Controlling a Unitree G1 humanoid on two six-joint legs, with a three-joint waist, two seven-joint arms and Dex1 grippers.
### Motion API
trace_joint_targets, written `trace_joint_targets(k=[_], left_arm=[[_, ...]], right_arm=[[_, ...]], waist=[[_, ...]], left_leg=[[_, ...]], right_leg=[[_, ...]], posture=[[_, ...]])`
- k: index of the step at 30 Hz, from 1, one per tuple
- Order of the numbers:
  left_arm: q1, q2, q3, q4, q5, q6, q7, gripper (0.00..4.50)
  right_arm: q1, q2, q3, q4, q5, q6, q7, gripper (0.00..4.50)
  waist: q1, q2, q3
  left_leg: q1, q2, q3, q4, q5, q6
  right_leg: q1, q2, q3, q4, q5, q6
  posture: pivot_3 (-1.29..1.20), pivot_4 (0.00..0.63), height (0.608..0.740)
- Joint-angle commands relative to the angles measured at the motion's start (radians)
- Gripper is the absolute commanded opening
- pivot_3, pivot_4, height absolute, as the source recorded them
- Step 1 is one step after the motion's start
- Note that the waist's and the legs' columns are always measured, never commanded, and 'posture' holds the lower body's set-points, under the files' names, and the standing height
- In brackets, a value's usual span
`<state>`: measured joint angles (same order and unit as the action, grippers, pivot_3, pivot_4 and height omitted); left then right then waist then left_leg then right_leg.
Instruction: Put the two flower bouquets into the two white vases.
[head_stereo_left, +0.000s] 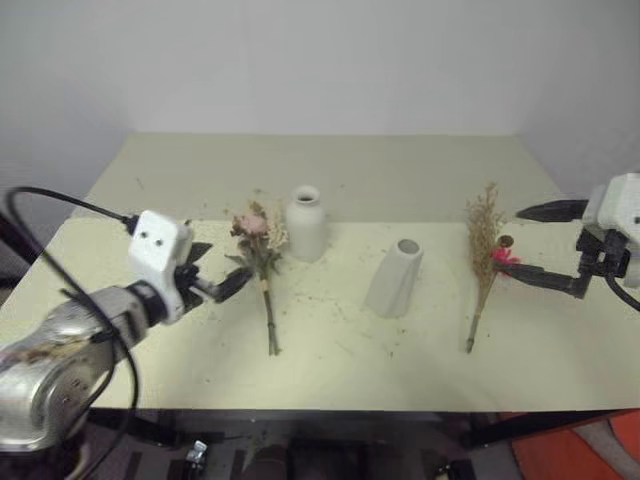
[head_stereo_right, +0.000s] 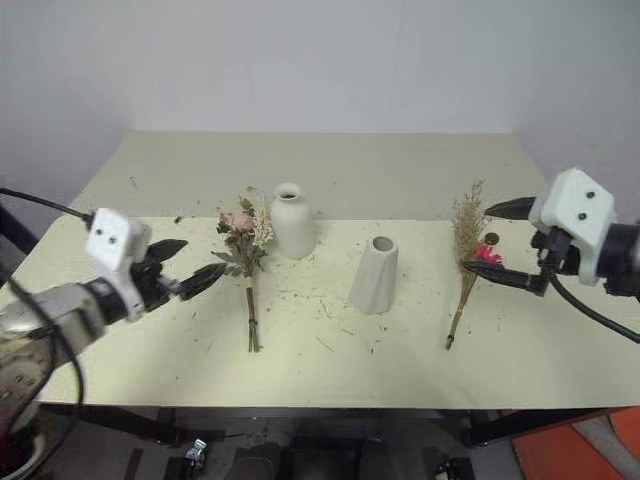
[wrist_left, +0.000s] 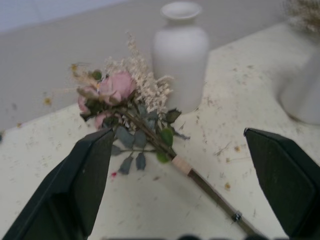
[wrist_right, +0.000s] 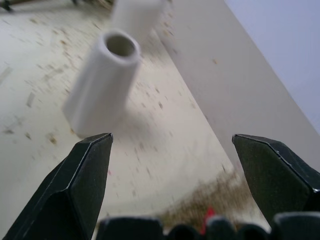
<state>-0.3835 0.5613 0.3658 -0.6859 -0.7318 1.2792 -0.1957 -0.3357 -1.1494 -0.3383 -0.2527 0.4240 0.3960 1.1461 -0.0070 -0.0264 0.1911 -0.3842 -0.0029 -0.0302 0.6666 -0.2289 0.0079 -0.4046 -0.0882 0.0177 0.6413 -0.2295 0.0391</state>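
Pink rose bouquet (head_stereo_right: 243, 240), tan grass bouquet (head_stereo_right: 466, 250) w/ pink bloom, both flat

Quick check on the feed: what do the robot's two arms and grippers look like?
Both grippers, left gripper and right gripper, have two pointed black fingers on a white block with two dark dots. The left arm is scuffed silver metal with a looping black cable.

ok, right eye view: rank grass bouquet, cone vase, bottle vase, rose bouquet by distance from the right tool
1. Grass bouquet, right beside the right tool.
2. Cone vase, mid-table.
3. Bottle vase, left of centre, farther back.
4. Rose bouquet, far left.
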Motion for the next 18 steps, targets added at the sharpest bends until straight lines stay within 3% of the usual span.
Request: trace_joint_targets(k=[1,11,18], left_arm=[[-0.166,-0.219,0.016,0.047,0.104,0.304,0.245,4.5],[-0.288,-0.413,-0.01,0.282,-0.08,0.335,0.643,4.5],[-0.304,-0.44,0.023,0.468,-0.285,0.335,0.916,4.5]], right_arm=[[-0.093,0.002,0.041,-0.057,0.062,0.029,0.0,4.47],[-0.251,0.04,0.175,-0.067,0.08,0.027,0.037,4.47],[-0.213,0.028,0.151,-0.071,0.076,0.034,0.026,4.47]], waist=[[0.003,-0.001,0.0],[-0.001,-0.001,0.0],[0.006,-0.001,0.0]], left_leg=[[0.0,-0.001,0.0,0.0,0.0,0.0],[-0.002,-0.003,-0.001,0.002,-0.001,-0.002],[-0.004,-0.005,-0.001,0.002,-0.001,-0.002]], right_leg=[[0.001,0.0,0.0,-0.001,0.001,0.001],[-0.001,-0.001,0.0,-0.002,0.005,-0.003],[-0.002,-0.003,0.001,-0.003,0.006,-0.003]], posture=[[0.0,0.15,0.74],[0.0,0.15,0.74],[0.0,0.15,0.74]])
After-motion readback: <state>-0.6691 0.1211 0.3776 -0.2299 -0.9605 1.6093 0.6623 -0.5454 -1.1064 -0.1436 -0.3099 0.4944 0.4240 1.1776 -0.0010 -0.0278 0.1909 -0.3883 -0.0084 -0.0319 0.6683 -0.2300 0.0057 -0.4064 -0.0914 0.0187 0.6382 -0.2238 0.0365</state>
